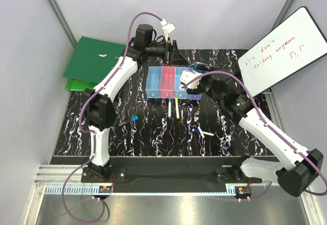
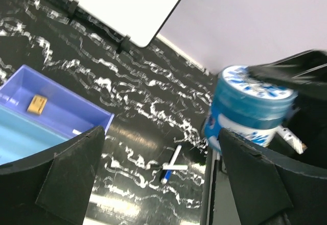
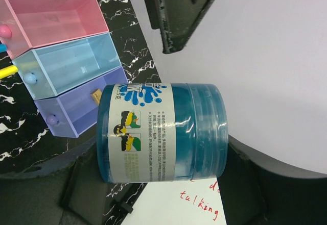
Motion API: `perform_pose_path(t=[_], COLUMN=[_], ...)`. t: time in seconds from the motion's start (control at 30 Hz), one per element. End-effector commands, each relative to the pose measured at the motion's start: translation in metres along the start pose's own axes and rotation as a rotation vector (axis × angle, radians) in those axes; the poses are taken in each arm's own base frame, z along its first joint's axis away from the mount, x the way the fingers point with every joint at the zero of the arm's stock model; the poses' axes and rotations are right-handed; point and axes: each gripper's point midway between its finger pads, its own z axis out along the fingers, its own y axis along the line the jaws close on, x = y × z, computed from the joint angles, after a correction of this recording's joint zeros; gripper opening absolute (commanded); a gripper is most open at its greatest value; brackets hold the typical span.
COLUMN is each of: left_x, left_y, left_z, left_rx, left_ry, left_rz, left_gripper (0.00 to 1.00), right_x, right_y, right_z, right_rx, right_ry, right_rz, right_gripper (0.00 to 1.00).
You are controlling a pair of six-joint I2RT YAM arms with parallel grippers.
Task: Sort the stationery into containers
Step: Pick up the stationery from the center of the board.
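Black marbled tabletop point(image 1: 153, 128) | right gripper point(image 3: 163, 164) clamps glossy translucent-blue cylindrical tub point(image 3: 163, 133) | left gripper point(image 2: 161, 179) wide open, empty

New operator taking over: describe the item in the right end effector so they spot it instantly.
Look between the whiteboard and the row of bins, at the right end effector. It grips a round translucent blue tub with a white label, far bulkier than the pens.

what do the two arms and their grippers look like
The left arm and right arm match: white links between bulky black joints, with a purple cable looping along each. A small green light glows on the right one. The grippers' fingers are matte black wedges.
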Motion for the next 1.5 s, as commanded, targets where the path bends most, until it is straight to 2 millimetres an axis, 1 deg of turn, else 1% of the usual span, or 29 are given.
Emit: perform_pose_path(t=[0.0, 0.03, 0.07, 0.1, 0.17, 0.37, 0.57, 0.7, 0.87, 0.97, 1.0, 1.07, 1.1, 1.17, 1.33, 1.43, 1.47], left_x=[-0.020, -0.020, -0.023, -0.022, -0.022, -0.015, -0.012, -0.003, 0.010, 0.021, 0.023, 0.031, 0.031, 0.037, 0.038, 0.032, 0.026], left_y=[-0.034, -0.035, -0.042, -0.042, -0.051, -0.069, -0.090, -0.101, -0.104, -0.103, -0.104, -0.103, -0.103, -0.102, -0.096, -0.092, -0.094], left_z=[0.001, 0.000, 0.000, 0.000, 0.001, 0.011, 0.015, 0.016, 0.016, 0.012, 0.011, 0.009, 0.008, 0.006, 0.010, 0.014, 0.014], left_rx=[0.118, 0.126, 0.143, 0.152, 0.187, 0.264, 0.351, 0.404, 0.435, 0.445, 0.451, 0.440, 0.439, 0.430, 0.407, 0.392, 0.394], left_ry=[-0.056, -0.057, -0.069, -0.068, -0.067, -0.042, -0.024, 0.010, 0.053, 0.087, 0.090, 0.112, 0.104, 0.121, 0.112, 0.101, 0.092], left_rz=[0.047, 0.039, 0.060, 0.054, 0.050, 0.057, 0.055, 0.050, 0.040, 0.031, 0.056, 0.037, 0.083, 0.061, 0.065, 0.065, 0.081], left_gripper=[0.99, 0.99, 0.99, 0.99, 0.99, 0.99, 0.98, 0.98, 0.96, 0.95, 0.95, 0.95, 0.95, 0.95, 0.95, 0.94, 0.94], right_x=[-0.021, -0.022, -0.021, -0.021, -0.020, -0.020, -0.018, -0.017, -0.018, -0.019, -0.018, -0.018, -0.017, -0.017, -0.019, -0.020, -0.019], right_y=[-0.036, -0.035, -0.034, -0.034, -0.032, -0.032, -0.031, -0.031, -0.034, -0.035, -0.035, -0.034, -0.034, -0.034, -0.035, -0.036, -0.036], right_z=[-0.004, -0.004, -0.003, -0.003, -0.003, -0.002, -0.003, -0.004, -0.004, -0.004, -0.004, -0.004, -0.004, -0.003, -0.002, -0.001, -0.002], right_rx=[0.125, 0.124, 0.122, 0.123, 0.124, 0.131, 0.138, 0.143, 0.150, 0.154, 0.156, 0.155, 0.154, 0.155, 0.158, 0.160, 0.160], right_ry=[-0.050, -0.053, -0.050, -0.051, -0.050, -0.049, -0.047, -0.046, -0.049, -0.049, -0.047, -0.046, -0.044, -0.046, -0.049, -0.051, -0.051], right_rz=[0.009, 0.009, 0.007, 0.008, 0.008, 0.013, 0.019, 0.018, 0.020, 0.016, 0.016, 0.014, 0.013, 0.013, 0.014, 0.016, 0.016], right_gripper=[0.00, 0.00, 0.00, 0.00, 0.00, 0.00, 0.00, 0.00, 0.00, 0.00, 0.00, 0.00, 0.00, 0.00, 0.00, 0.00, 0.00])
